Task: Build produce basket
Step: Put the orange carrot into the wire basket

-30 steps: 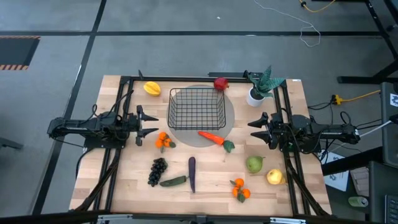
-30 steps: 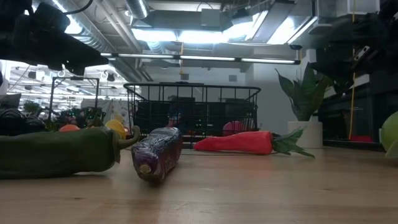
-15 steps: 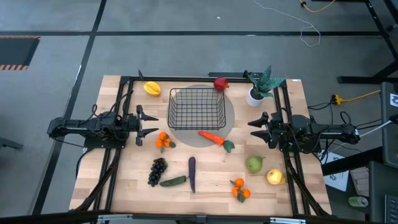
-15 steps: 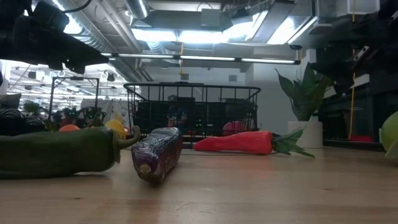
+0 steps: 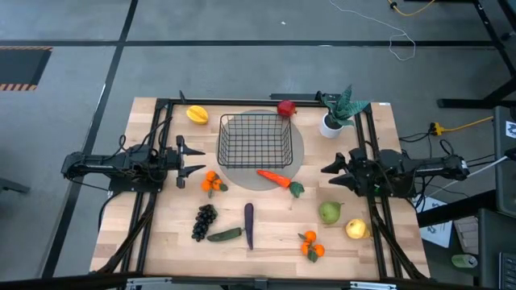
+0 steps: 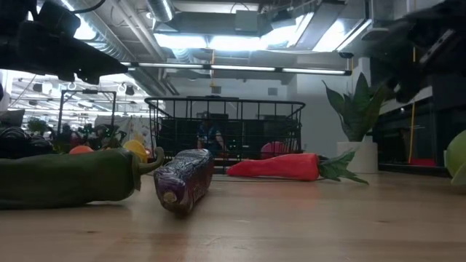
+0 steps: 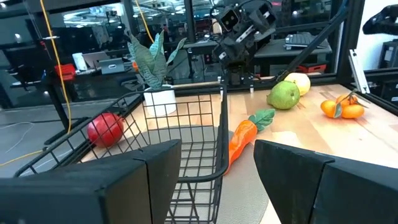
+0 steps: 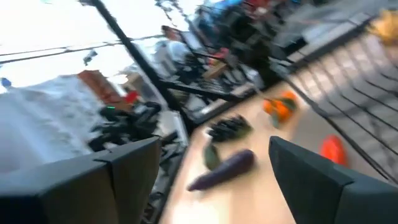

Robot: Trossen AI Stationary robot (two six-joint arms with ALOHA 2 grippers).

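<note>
the small black wire-mesh basket [image 5: 255, 139] sits empty mid-bench with toy fruits and vegetables [image 5: 275, 179] scattered around it for loading, while the left gripper [image 5: 192, 160] and right gripper [image 5: 330, 175] flank it, fingers released, grasping nothing

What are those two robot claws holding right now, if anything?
Nothing. The left gripper and right gripper both hang open and empty beside the basket; the produce, like the carrot, lies untouched.
</note>
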